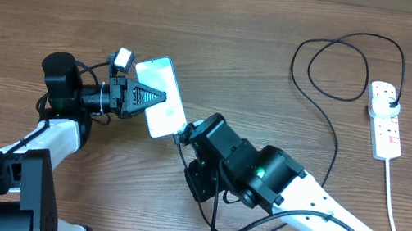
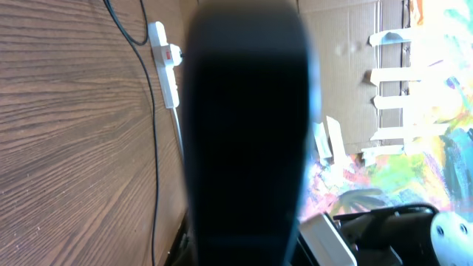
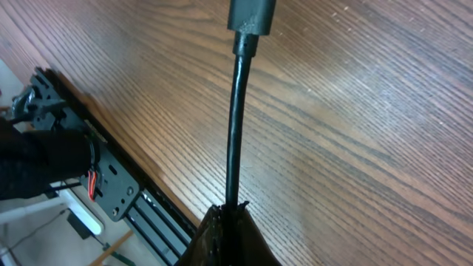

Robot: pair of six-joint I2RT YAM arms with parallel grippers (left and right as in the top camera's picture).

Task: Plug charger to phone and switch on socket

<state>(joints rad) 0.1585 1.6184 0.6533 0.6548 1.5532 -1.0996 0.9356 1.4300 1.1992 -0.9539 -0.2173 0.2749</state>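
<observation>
The left gripper (image 1: pixel 154 96), at about 9 o'clock on the table, is clamped across the middle of the phone (image 1: pixel 171 117). The phone's lit screen faces up and its lower end points toward 5 o'clock. That grip should hold firm and level so the port does not swing away.

Just beside that lower end, the right gripper (image 1: pixel 188 133) pinches the charger (image 3: pixel 235 111) a short way behind its connector tip. The cable stands straight out from the closed fingers. Whether the tip is already seated cannot be told.

For a clean entry, I would line the connector up with the phone's long axis and push slowly and straight, without bending the cable.

The socket (image 1: pixel 385 123) lies well apart at 3 o'clock, with the charger's plug in its far end and its switch not yet reached.
</observation>
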